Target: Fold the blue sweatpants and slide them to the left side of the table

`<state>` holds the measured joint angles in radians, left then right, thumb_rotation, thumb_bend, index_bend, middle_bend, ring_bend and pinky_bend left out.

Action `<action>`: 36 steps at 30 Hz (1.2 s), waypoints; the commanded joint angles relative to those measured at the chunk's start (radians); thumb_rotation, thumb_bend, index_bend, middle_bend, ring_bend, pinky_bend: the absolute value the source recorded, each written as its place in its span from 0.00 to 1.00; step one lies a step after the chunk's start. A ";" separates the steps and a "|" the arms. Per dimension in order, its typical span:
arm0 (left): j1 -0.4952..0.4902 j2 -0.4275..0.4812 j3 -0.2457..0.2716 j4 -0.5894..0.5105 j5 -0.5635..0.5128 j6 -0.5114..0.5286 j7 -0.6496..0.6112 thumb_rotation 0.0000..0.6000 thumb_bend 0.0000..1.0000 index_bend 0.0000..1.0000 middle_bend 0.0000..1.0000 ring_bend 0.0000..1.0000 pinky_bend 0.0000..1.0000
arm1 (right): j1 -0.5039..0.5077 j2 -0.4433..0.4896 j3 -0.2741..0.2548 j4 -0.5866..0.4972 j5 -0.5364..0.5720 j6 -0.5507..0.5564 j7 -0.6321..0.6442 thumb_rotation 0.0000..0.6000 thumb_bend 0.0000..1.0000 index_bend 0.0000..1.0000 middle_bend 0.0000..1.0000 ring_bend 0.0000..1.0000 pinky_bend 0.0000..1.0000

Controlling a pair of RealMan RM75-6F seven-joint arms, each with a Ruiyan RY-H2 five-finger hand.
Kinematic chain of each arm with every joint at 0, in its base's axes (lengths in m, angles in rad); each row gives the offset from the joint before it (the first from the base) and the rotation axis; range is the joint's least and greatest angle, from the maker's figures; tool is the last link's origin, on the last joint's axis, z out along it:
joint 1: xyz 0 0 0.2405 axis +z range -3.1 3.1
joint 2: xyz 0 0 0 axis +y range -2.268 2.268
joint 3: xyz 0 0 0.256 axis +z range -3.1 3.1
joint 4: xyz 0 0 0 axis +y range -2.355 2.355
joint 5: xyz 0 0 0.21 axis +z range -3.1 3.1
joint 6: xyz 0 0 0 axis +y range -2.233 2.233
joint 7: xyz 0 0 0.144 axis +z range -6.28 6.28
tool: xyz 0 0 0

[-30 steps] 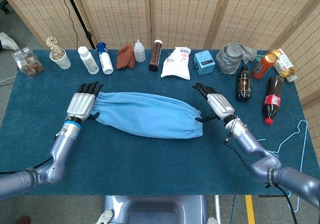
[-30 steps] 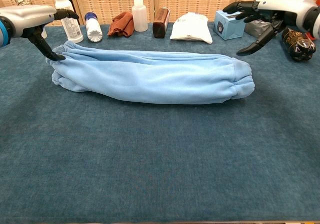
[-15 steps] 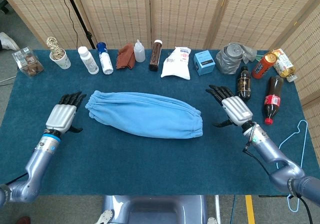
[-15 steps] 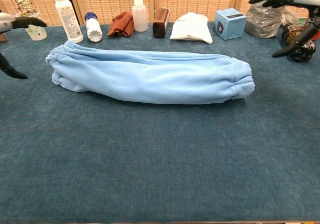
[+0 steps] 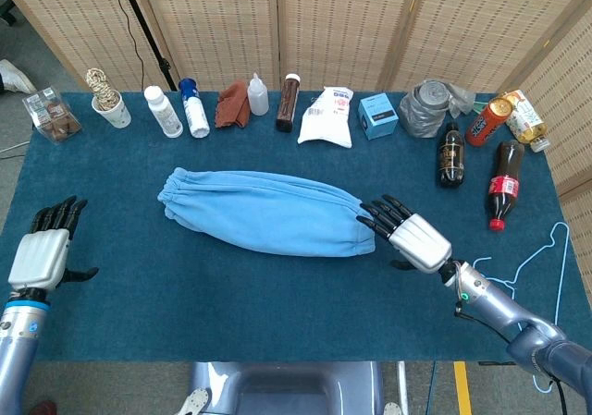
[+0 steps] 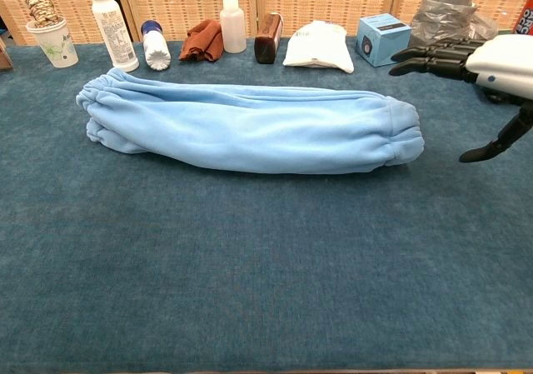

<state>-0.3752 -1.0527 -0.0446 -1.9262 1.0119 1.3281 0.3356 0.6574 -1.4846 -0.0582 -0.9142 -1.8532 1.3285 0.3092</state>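
The blue sweatpants (image 5: pixel 268 213) (image 6: pixel 250 128) lie folded lengthwise as a long band across the middle of the blue table, cuffs at the right end. My right hand (image 5: pixel 409 239) (image 6: pixel 475 66) hovers open just right of the cuffed end, fingers stretched toward it, holding nothing. My left hand (image 5: pixel 42 251) sits open near the table's left edge, far from the pants. The chest view does not show the left hand.
Along the far edge stand a paper cup (image 5: pixel 113 108), white bottles (image 5: pixel 164 112), a brown cloth (image 5: pixel 231 105), a white pouch (image 5: pixel 327 117) and a blue box (image 5: pixel 377 115). Drink bottles (image 5: pixel 503 184) lie at the right. A wire hanger (image 5: pixel 541 258) lies at the right edge.
Both hands let go of the pants' ends and drew back. The left hand retreated to the left table edge. The right hand swung out, then came back low beside the cuffs.
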 commanded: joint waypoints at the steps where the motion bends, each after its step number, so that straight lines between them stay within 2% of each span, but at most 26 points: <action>1: 0.047 0.013 0.020 -0.032 0.034 0.058 -0.012 1.00 0.01 0.00 0.00 0.00 0.00 | 0.015 -0.033 -0.003 0.025 -0.017 0.011 -0.029 1.00 0.00 0.00 0.00 0.00 0.00; 10: 0.104 0.007 0.019 -0.049 0.078 0.146 0.027 1.00 0.01 0.00 0.00 0.00 0.00 | 0.054 -0.108 0.008 0.064 -0.016 -0.004 -0.096 1.00 0.00 0.01 0.00 0.00 0.00; 17: 0.120 0.010 0.008 -0.048 0.094 0.142 0.012 1.00 0.01 0.00 0.00 0.00 0.00 | 0.080 -0.169 0.009 0.119 -0.010 -0.030 -0.144 1.00 0.00 0.02 0.00 0.00 0.00; 28: 0.137 0.019 -0.009 -0.044 0.097 0.130 -0.007 1.00 0.01 0.00 0.00 0.00 0.00 | 0.124 -0.242 0.015 0.206 0.011 -0.074 -0.155 1.00 0.01 0.09 0.00 0.00 0.07; 32: 0.142 0.023 -0.013 -0.045 0.104 0.126 -0.014 1.00 0.01 0.00 0.00 0.00 0.00 | 0.141 -0.274 0.013 0.251 0.009 -0.080 -0.184 1.00 0.12 0.13 0.01 0.00 0.13; 36: 0.149 0.027 -0.015 -0.044 0.110 0.122 -0.023 1.00 0.01 0.00 0.00 0.00 0.00 | 0.142 -0.306 0.009 0.297 0.018 -0.085 -0.179 1.00 0.29 0.22 0.06 0.00 0.20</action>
<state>-0.2270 -1.0268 -0.0592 -1.9707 1.1211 1.4514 0.3142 0.7981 -1.7777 -0.0473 -0.6324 -1.8401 1.2467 0.1270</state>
